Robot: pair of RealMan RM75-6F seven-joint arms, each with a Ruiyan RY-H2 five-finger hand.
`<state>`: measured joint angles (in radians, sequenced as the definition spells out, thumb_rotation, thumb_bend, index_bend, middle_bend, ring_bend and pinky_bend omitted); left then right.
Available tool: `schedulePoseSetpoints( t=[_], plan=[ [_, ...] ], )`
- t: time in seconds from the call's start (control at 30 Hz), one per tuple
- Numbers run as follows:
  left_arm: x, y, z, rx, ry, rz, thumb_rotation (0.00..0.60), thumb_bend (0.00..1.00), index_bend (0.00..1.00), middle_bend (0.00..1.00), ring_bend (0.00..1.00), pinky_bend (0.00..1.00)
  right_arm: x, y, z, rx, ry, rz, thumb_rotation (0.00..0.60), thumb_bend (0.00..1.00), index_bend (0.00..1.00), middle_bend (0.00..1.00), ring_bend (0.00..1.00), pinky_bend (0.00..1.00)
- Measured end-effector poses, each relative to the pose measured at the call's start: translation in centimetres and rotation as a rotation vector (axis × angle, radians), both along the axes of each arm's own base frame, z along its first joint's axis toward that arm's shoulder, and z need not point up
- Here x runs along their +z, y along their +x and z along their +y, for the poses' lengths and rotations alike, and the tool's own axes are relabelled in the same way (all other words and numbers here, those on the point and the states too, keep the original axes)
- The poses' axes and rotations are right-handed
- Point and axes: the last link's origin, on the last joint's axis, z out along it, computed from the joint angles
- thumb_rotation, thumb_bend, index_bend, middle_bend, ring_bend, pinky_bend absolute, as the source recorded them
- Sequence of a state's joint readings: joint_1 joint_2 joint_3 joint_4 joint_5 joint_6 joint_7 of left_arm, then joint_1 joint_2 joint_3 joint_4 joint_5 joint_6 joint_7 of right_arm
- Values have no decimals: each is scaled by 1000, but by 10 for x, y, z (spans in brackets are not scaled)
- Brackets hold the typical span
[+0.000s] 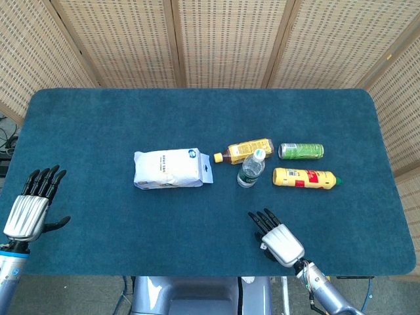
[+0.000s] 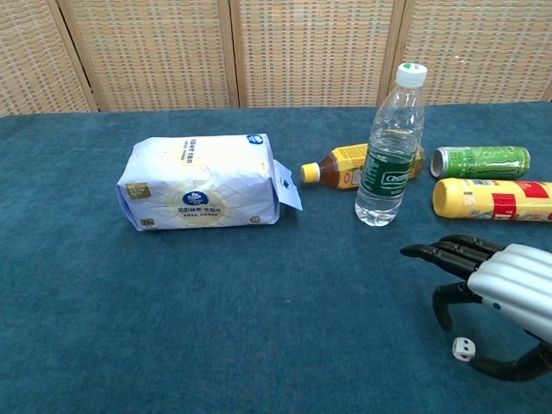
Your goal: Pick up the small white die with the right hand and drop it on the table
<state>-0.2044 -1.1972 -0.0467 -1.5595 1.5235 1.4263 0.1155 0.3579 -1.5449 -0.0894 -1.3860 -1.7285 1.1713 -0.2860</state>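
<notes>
The small white die (image 2: 463, 349) lies on the blue table near the front edge, a red pip showing in the chest view. My right hand (image 2: 496, 285) hovers over it with fingers spread, thumb and a bent finger standing either side of the die without touching it. From the head view the die shows at the right hand's left edge. My left hand (image 1: 29, 207) hangs open at the table's front left corner, holding nothing.
A white tissue pack (image 2: 204, 191) lies mid-table. An upright water bottle (image 2: 390, 155), a lying tea bottle (image 2: 349, 166), a green can (image 2: 479, 160) and a yellow bottle (image 2: 492, 199) sit behind the right hand. The table's front edge (image 1: 197, 274) is close.
</notes>
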Motion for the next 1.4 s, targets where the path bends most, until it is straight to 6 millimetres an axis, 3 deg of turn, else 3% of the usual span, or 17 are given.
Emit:
schedulePoseSetpoints(
  t=[1.4],
  plan=[
    [-1, 0, 1, 3, -2, 2, 600, 31, 0, 0, 0, 0, -5, -4, -1, -16, 9, 24, 600, 311, 519, 24, 0, 0]
  ],
)
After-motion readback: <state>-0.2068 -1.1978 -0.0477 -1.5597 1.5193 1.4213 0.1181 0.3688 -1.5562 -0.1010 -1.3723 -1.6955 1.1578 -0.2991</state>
